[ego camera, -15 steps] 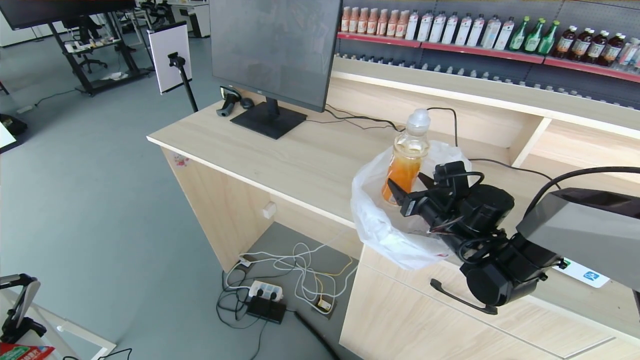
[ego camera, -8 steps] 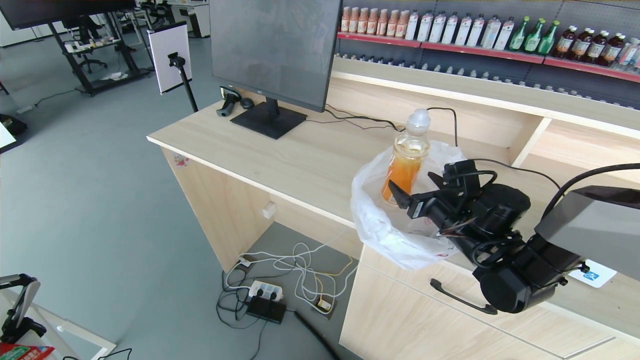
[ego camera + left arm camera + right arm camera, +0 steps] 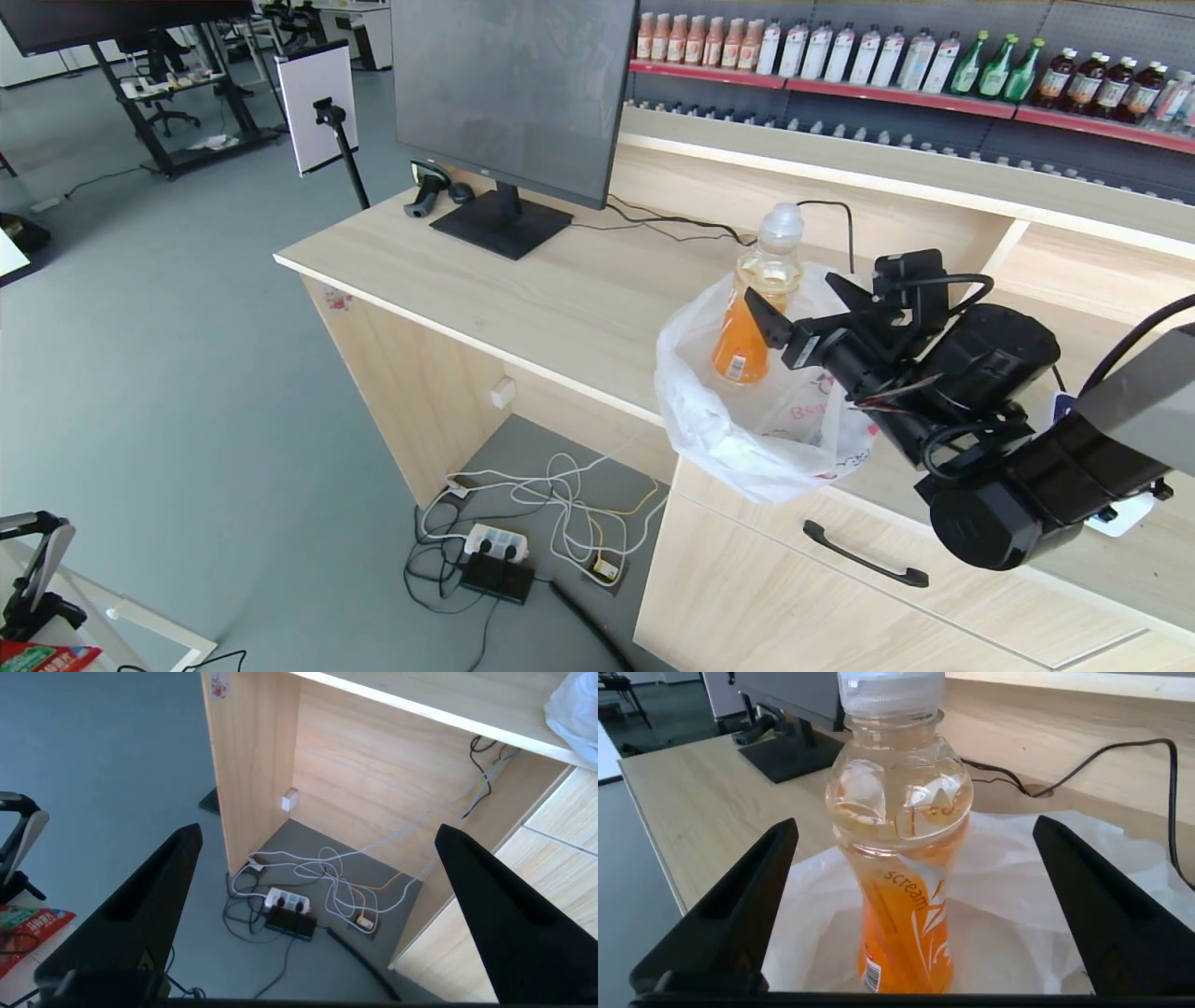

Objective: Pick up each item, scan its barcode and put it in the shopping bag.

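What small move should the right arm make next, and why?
Probably draw the right gripper back, clear of the shopping bag. Its jaws are open and wide of the orange drink bottle, gripping nothing. The bottle stands upright inside the bag on the counter, so this item looks placed.

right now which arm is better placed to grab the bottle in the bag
Right. The right hand, open, sits beside the bottle standing in the shopping bag; the left hand hangs low, over the floor.
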